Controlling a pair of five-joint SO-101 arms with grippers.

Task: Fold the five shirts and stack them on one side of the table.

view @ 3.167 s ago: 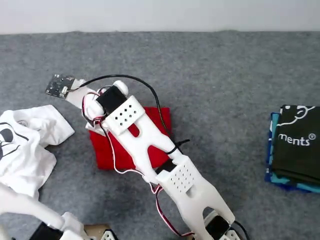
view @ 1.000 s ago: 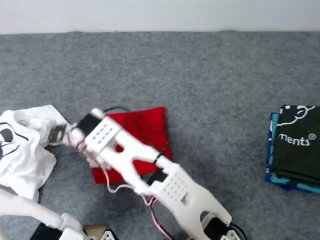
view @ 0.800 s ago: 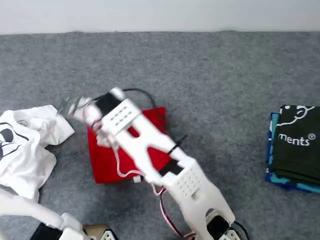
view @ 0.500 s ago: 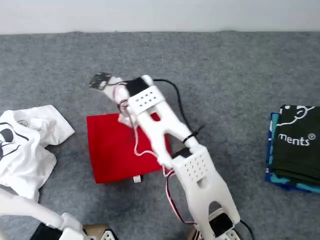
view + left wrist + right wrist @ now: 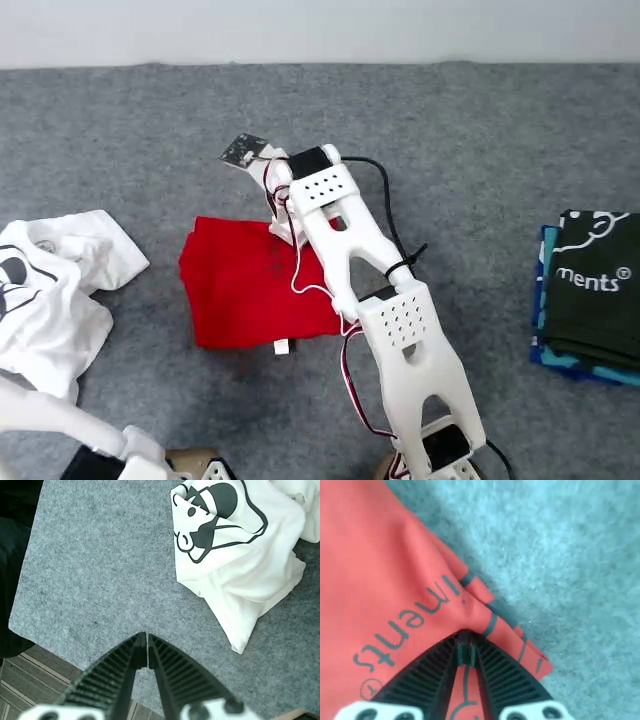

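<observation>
A folded red shirt lies left of the table's middle. My right gripper sits at its far right corner. In the right wrist view the gripper is shut, pressing on top of the red shirt near its printed edge. A crumpled white shirt with a black print lies at the left edge. My left gripper hangs shut and empty over bare grey mat, a little apart from the white shirt.
A stack of folded shirts, dark on top of blue, sits at the right edge. The left arm's white link crosses the bottom left corner. The mat's edge drops off to wooden floor near the left gripper.
The right arm swung from the red shirt's left side across to its far right corner and now presses, shut, on top of the cloth. The red shirt shifted slightly right.
</observation>
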